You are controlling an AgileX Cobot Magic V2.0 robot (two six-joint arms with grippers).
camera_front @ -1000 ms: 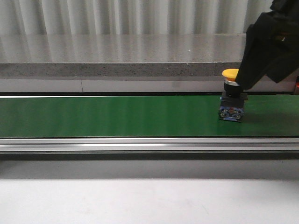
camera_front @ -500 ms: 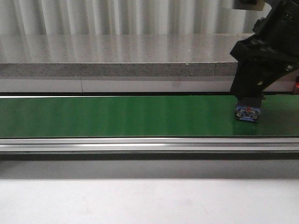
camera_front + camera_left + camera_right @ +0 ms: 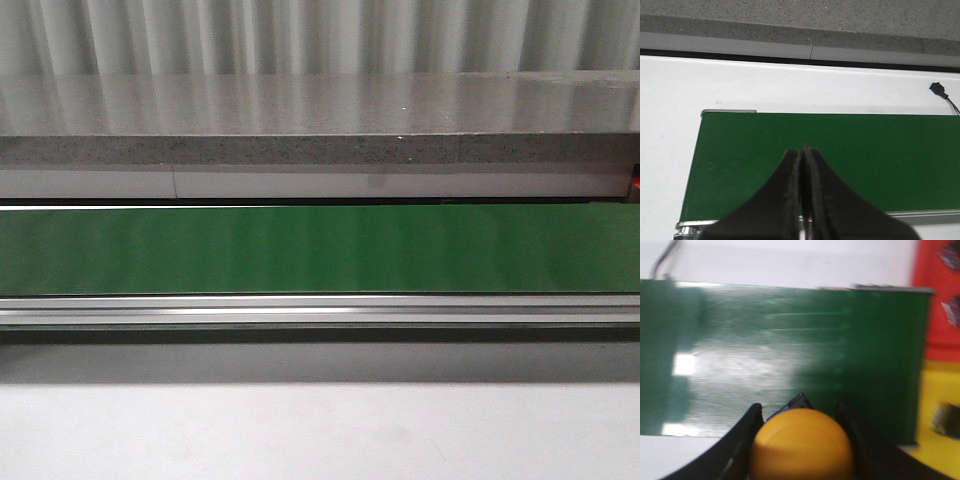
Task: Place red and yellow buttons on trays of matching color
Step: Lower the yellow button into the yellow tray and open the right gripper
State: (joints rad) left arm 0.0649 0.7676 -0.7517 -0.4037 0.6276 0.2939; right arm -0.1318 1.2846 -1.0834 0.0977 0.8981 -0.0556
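Carry step — right pincer (image 3: 800, 440) clamped on yellow button (image 3: 801, 446); left pincer (image 3: 803, 200) closed, empty. Next: lower onto yellow tray (image 3: 935, 450) — then release.

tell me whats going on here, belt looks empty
The right tool holds a yellow button between its fingers, above the green belt. In the right wrist view, a red tray and a yellow tray sit past the belt's end; the button is not yet on either. The left tool is shut and empty over the belt. The front view shows only bare belt.
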